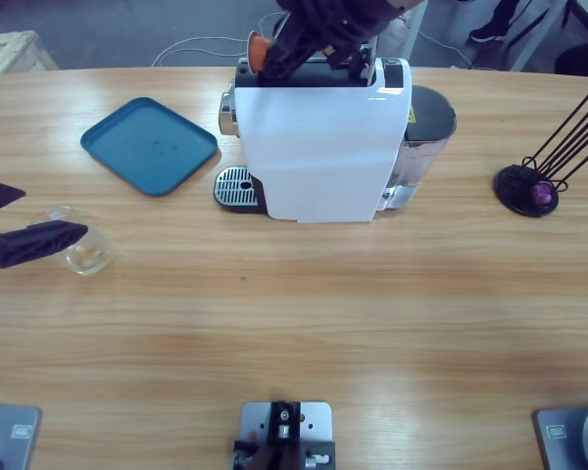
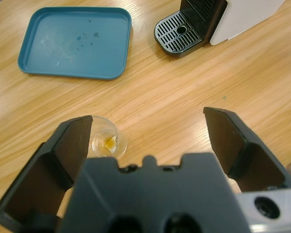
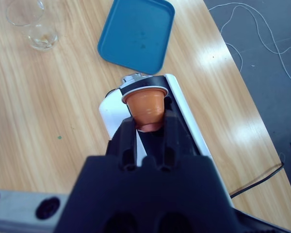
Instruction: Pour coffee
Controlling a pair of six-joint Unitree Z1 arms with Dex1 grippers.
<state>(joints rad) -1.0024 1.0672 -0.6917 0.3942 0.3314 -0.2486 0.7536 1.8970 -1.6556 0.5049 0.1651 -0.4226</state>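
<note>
Bright even light, soft glare on the wooden table.

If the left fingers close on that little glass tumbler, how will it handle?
The tumbler looks like smooth clear glass, so probably slippery and breakable. Only a shallow layer of coffee shows, so it's likely light. The left gripper is open, and a one-sided nudge might tip it.

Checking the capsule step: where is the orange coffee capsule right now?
The orange capsule is clamped in the right tool, held above the top of the white coffee machine, at the far middle of the table in the high view.
</note>
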